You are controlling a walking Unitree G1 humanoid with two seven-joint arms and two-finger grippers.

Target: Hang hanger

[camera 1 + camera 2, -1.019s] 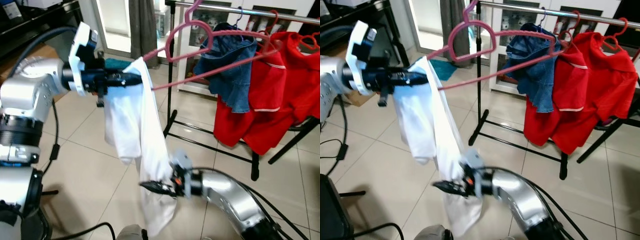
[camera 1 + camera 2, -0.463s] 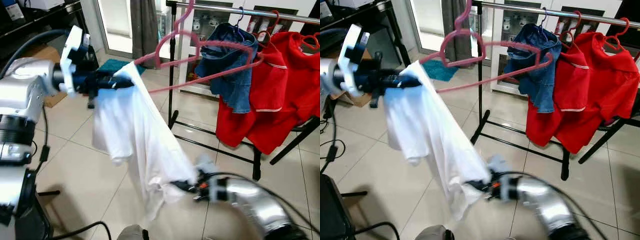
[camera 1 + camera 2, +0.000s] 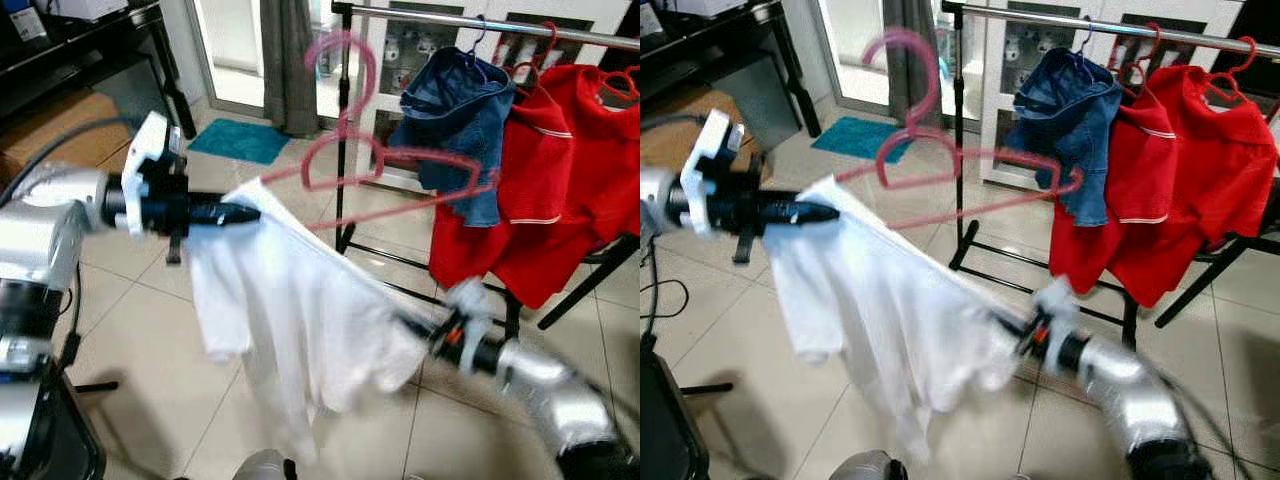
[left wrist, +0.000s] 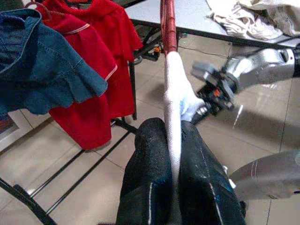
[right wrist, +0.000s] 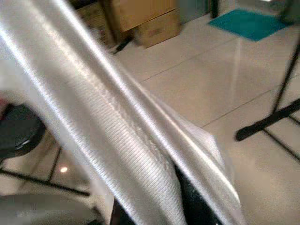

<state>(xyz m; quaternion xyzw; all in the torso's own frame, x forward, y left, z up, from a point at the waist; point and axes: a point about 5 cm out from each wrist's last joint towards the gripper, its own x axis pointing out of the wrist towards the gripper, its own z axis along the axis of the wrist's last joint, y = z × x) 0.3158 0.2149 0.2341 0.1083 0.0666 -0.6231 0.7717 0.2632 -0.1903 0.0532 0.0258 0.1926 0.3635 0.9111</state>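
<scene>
Behind the robot's raised arms stands the clothes rail (image 3: 480,18), already carrying a denim garment (image 3: 455,110) and red shirts (image 3: 560,160) — the pink hanger (image 3: 350,165) is not on it yet. A white shirt (image 3: 300,320) drapes from that hanger, stretched between both grippers. The left gripper (image 3: 240,213) has its fingers closed on the hanger's end through the cloth; the right gripper (image 3: 1025,335) pinches the shirt's other shoulder. Left to do, I judge: put the hanger's free end into the shirt's other shoulder, then lift the hook onto the rail and let go.
</scene>
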